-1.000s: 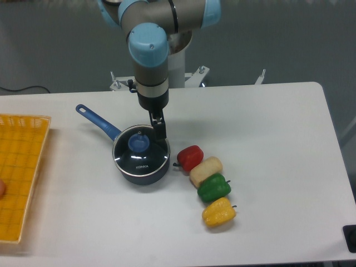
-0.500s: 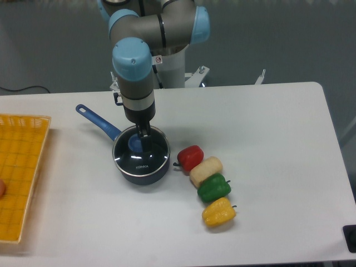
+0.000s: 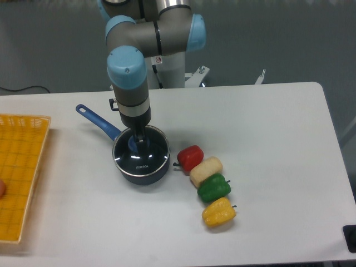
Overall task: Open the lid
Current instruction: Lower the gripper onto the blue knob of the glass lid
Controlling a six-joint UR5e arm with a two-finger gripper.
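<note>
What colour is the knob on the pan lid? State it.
Blue; the knob sits at the centre of the clear glass lid, partly behind the end effector, in the fixed camera view.

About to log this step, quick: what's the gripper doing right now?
Gripper: down over the blue knob of the lid, fingers around or right at it; whether they are open or shut on it cannot be told.

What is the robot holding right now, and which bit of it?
It cannot be told for sure. The gripper is down at the blue knob of the lid, but the lid sits on the saucepan.
</note>
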